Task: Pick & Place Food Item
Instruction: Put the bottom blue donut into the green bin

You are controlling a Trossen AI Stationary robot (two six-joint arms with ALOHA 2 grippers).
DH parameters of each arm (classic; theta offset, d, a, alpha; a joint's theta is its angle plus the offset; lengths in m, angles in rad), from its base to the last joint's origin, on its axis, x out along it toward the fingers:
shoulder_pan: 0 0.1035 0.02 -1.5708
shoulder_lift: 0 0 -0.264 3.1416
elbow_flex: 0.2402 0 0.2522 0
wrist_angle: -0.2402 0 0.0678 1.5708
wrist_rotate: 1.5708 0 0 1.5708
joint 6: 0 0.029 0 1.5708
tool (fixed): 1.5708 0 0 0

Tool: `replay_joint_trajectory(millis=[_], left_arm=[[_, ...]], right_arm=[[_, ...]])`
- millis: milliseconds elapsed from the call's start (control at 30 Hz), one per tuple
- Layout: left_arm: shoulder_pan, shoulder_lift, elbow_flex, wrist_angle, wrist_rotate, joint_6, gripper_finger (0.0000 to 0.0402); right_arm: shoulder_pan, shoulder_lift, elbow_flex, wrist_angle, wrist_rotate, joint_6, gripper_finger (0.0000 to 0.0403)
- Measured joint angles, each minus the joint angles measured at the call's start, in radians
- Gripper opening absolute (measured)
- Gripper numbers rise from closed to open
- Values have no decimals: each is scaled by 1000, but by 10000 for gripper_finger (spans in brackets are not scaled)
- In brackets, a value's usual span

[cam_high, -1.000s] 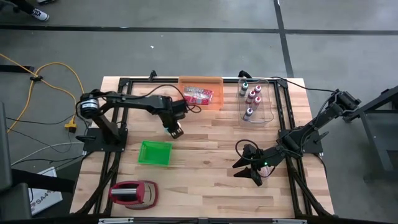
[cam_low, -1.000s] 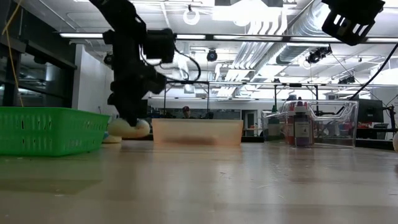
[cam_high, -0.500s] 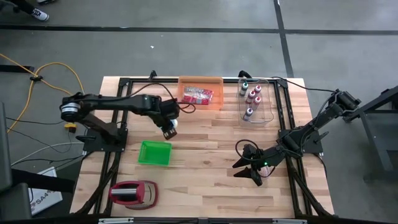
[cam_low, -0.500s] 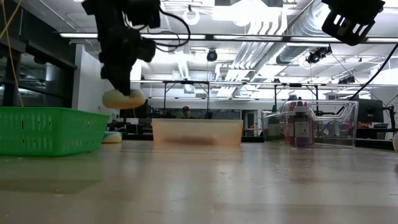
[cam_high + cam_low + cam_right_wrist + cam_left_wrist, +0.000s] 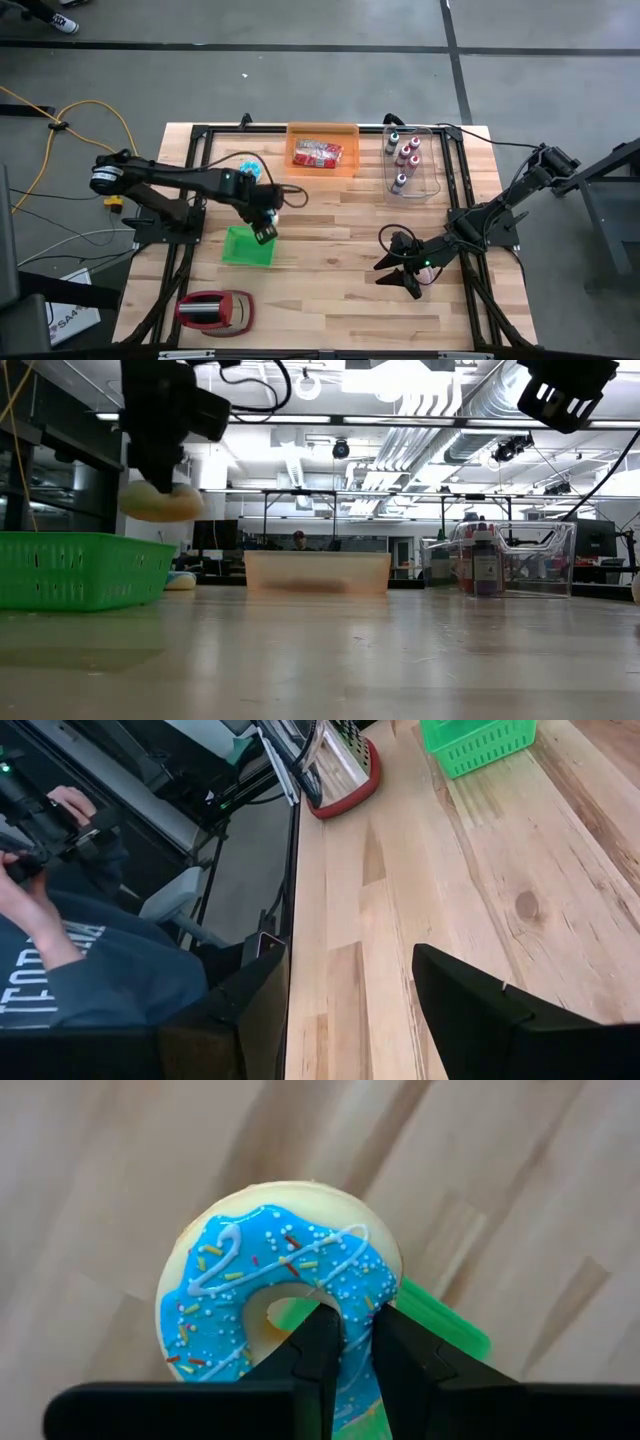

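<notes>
A doughnut [image 5: 270, 1280] with blue icing and sprinkles hangs in the air, with my left gripper [image 5: 358, 1330] shut on it. In the high view my left gripper [image 5: 265, 230] is above the far right corner of the green basket [image 5: 245, 248]. In the low view the doughnut [image 5: 160, 503] hangs higher than the basket [image 5: 80, 570]. A second blue-iced item [image 5: 249, 165] lies on the table farther back. My right gripper [image 5: 397, 277] stands open and empty over the table's right near part. My left gripper pinches the doughnut's ring [image 5: 357, 1305] between its two fingers, one finger [image 5: 318, 1342] in the hole and the other [image 5: 400, 1345] outside the rim. The fingers come steeply from above. The doughnut is lifted clear, iced side toward the wrist, hanging below the fingers.
An orange bin [image 5: 322, 131] with red packets and a clear bin [image 5: 432, 165] with bottles stand along the far edge. A red and silver appliance [image 5: 215, 310] sits at the near left corner. A person [image 5: 60, 920] sits beyond the table's edge.
My left gripper has lifted the doughnut off the table and carried it up, toward the near edge and a little left. It started near the orange bin and is now over the green basket's corner. Its grip has stayed shut.
</notes>
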Motion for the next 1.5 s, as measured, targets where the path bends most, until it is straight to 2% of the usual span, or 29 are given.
replay_joint_trajectory(millis=[233,600,933,1133,1400,1500], left_arm=[[-137,-1,0,13,-52,-166,51],[-256,-18,0,89,-151,-404,51],[-409,-18,-4,115,-407,-632,51],[-469,-18,-52,169,-495,-792,51],[-475,-17,-102,215,-522,-798,51],[-475,-20,-142,282,-524,-813,51]], right_arm=[[0,0,0,0,0,0,204],[0,0,0,2,0,0,204],[0,0,0,2,0,0,204],[0,0,0,2,0,0,204],[0,0,0,2,0,0,204],[0,0,0,2,0,0,204]])
